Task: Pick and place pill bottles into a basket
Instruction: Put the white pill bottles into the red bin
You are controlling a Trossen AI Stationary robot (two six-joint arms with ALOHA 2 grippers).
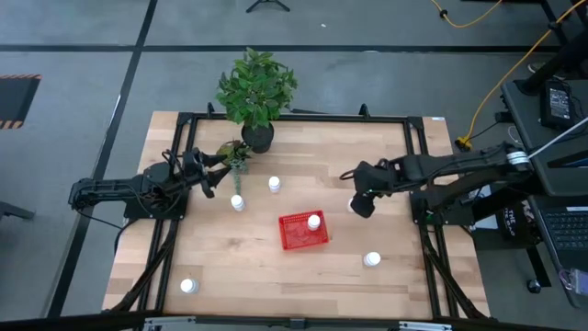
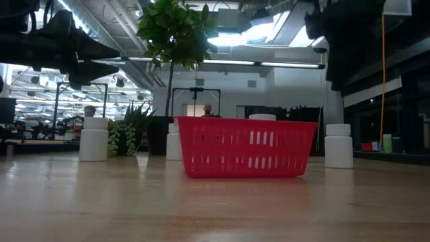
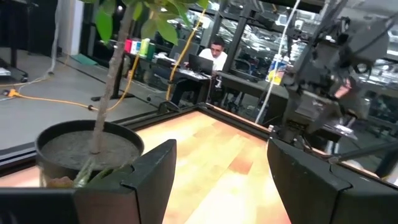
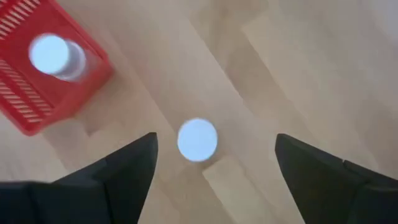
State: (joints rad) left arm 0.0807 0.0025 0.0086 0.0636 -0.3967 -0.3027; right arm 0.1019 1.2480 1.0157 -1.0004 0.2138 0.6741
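Observation:
The red mesh basket (image 1: pixel 303 231) stands mid-table with one white pill bottle (image 1: pixel 314 222) upright inside it. Other bottles stand upright on the table at the far middle (image 1: pixel 274 184), left of the basket (image 1: pixel 238 202), near right (image 1: pixel 371 259) and near left (image 1: pixel 188 286). My right gripper (image 1: pixel 360 204) hangs right of the basket, pointing down. It is open, and in the right wrist view (image 4: pixel 216 142) its fingers stand on either side of another bottle (image 4: pixel 198 140) below, without touching it. My left gripper (image 1: pixel 209 176) is open and empty beside the plant pot.
A black pot (image 1: pixel 258 136) with a leafy plant stands at the table's far middle, and a small plant (image 1: pixel 236 158) stands next to my left gripper. The pot stands at the left wrist view's left side. A person sits at a desk in the room beyond (image 3: pixel 214 53).

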